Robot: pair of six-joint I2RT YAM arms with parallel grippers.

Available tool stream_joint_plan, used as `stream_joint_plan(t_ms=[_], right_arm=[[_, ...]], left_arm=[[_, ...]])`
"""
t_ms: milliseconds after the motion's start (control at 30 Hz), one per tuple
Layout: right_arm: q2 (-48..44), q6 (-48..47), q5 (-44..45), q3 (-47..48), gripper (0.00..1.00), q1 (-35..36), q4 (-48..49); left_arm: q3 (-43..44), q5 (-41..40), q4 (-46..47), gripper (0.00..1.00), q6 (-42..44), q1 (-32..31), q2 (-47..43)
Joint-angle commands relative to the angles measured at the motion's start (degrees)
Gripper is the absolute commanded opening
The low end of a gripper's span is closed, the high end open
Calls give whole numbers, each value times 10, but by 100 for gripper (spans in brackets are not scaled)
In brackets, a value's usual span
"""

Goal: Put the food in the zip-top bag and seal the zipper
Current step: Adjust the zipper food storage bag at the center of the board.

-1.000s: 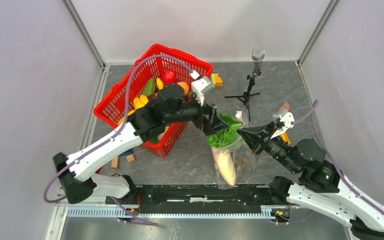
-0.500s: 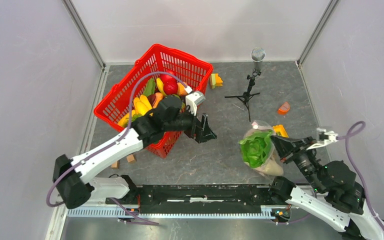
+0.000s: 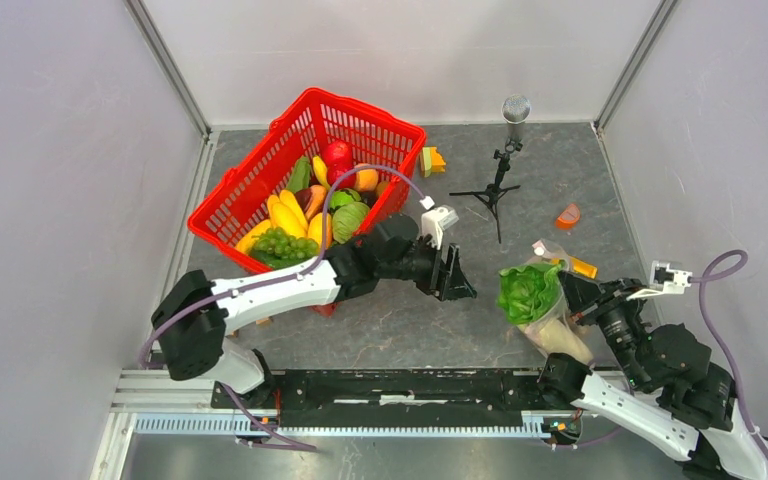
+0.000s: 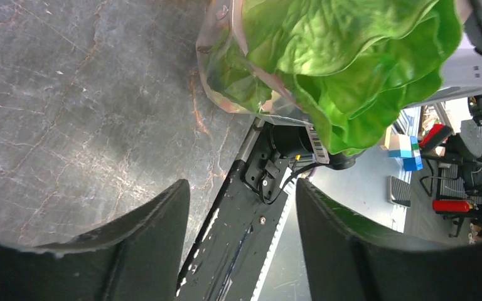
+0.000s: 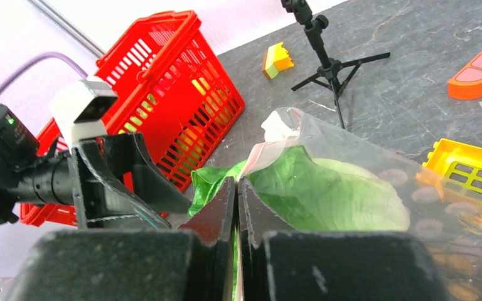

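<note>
The left arm lies stretched low toward the bag. The left gripper sits just left of the bag, jaws apart, empty. The right arm is folded, and the right gripper pinches the bag's rim.

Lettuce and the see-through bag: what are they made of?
The lettuce looks like toy plastic or rubber, hard to say which: shiny bright green, with moulded veins and frilly edges. The bag looks like thin clear plastic film: glossy, crinkled, see-through.

White arms with black joints, trailing purple cables
</note>
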Motion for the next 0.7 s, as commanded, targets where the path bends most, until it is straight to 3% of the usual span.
stream_joint_plan(t_ms=[0, 100, 267, 433, 667], right_arm=[[-4, 6, 45, 24, 6, 9, 18], [-35, 10, 50, 17, 6, 18, 30], [-65, 13, 34, -3, 6, 31, 49], [-47, 9, 25, 5, 6, 34, 43], [-15, 5, 27, 9, 6, 35, 38]], left_arm=[[-34, -49, 103, 62, -87, -13, 12], [-53, -58, 139, 58, -119, -15, 35], [-12, -30, 202, 55, -163, -27, 109], [38, -27, 254, 60, -199, -32, 164], [42, -3, 353, 64, -240, -33, 187]])
